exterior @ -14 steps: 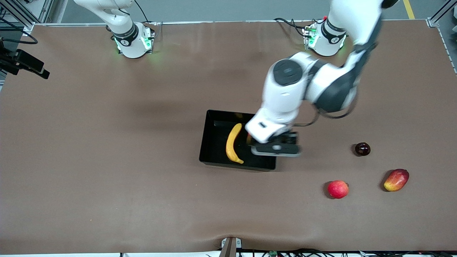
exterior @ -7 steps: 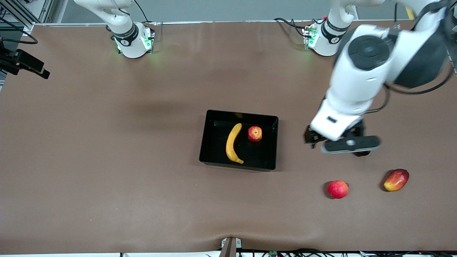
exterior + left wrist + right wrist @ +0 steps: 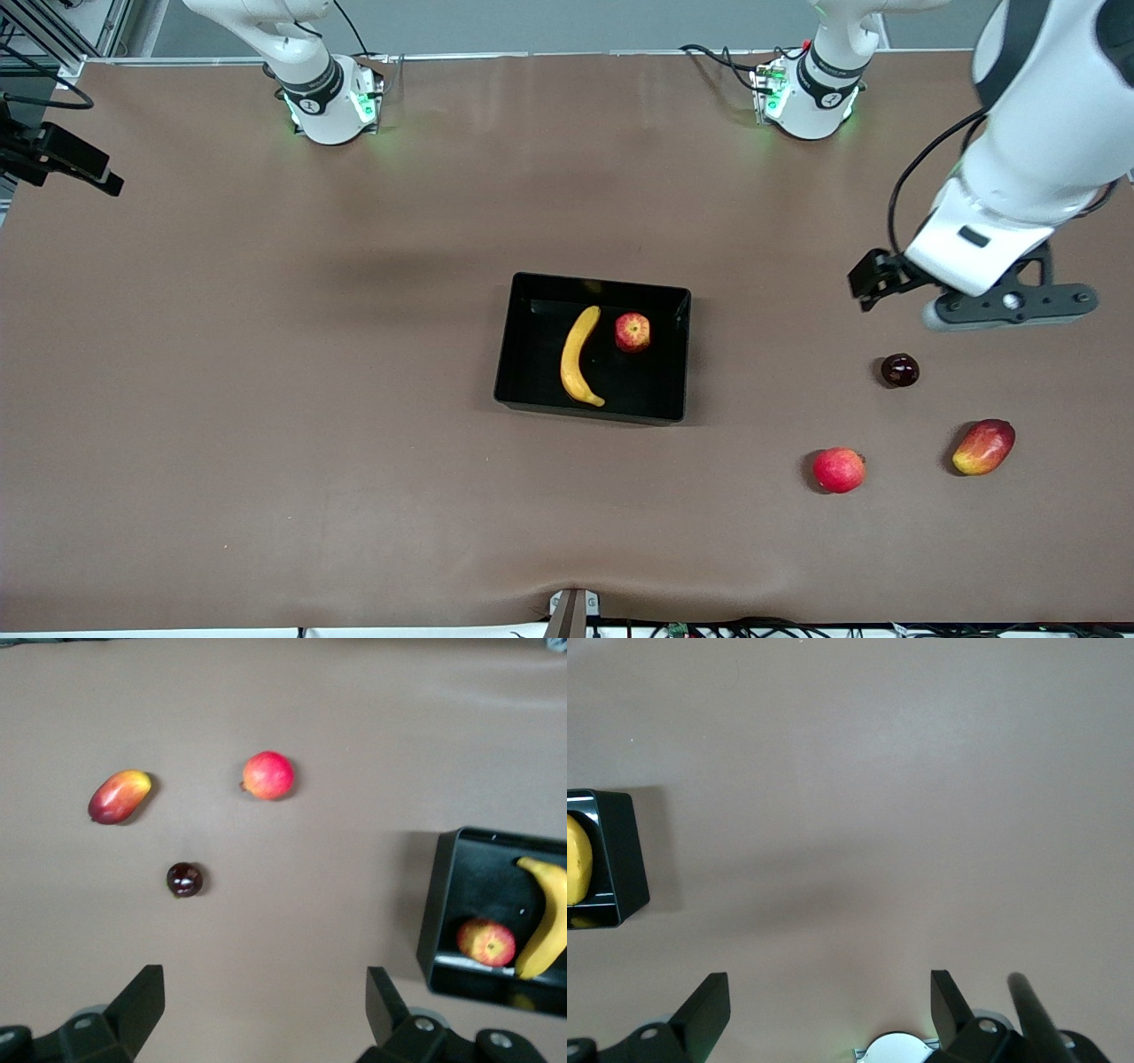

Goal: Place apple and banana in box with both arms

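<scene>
The shallow glossy black plastic box [image 3: 607, 859] and the long curved yellow banana [image 3: 576, 870] are cut off at the right wrist view's left edge. The right arm's black two-finger gripper [image 3: 830, 1001] enters the front view at its left edge.

We see the counter [image 3: 266, 399] from high up front; both wrist cams look down, sharing the box [image 3: 523, 341] [image 3: 440, 904] [image 3: 622, 859].
</scene>
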You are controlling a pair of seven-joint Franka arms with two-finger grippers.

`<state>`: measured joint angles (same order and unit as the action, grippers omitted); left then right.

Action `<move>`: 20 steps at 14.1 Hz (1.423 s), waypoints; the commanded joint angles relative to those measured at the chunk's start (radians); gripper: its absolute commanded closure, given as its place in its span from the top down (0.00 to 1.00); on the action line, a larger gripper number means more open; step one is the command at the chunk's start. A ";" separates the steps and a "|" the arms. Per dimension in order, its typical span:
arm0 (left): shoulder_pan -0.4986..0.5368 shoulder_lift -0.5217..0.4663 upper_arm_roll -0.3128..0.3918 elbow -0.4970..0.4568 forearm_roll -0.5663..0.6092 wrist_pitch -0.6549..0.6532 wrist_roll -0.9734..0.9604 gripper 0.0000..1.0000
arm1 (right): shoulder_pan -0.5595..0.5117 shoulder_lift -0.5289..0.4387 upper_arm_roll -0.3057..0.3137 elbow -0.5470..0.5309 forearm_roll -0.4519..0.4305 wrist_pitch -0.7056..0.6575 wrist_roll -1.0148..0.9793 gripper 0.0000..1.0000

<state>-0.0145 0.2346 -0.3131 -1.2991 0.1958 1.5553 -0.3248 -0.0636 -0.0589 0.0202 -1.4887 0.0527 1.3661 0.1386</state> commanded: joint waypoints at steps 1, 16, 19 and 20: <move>0.039 -0.067 -0.004 -0.040 -0.019 -0.040 0.068 1.00 | -0.022 -0.012 0.010 -0.012 0.019 0.001 -0.011 1.00; 0.001 -0.343 0.175 -0.316 -0.131 0.002 0.240 1.00 | -0.036 -0.012 0.010 -0.012 0.032 -0.001 -0.011 1.00; 0.002 -0.345 0.175 -0.319 -0.157 -0.003 0.239 1.00 | -0.036 -0.012 0.010 -0.012 0.032 -0.001 -0.011 1.00; 0.004 -0.347 0.175 -0.319 -0.173 -0.004 0.239 1.00 | -0.036 -0.012 0.010 -0.012 0.032 -0.001 -0.011 1.00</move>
<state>-0.0069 -0.0829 -0.1497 -1.5905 0.0597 1.5383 -0.0968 -0.0760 -0.0589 0.0193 -1.4888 0.0628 1.3658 0.1386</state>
